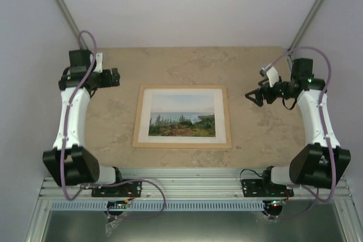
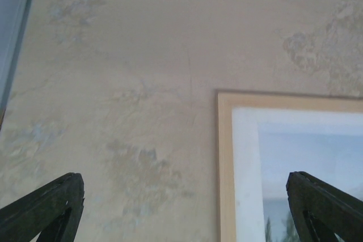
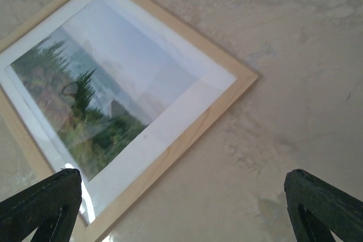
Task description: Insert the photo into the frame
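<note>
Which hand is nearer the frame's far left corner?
Left. The left hand hovers just outside that corner of the frame; the right hand is off its right edge.

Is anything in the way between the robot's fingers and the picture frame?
No, nothing visible is. Only table surface lies between the frame and the open left gripper, and it is the same for the open right gripper. The photo already lies inside the frame.
</note>
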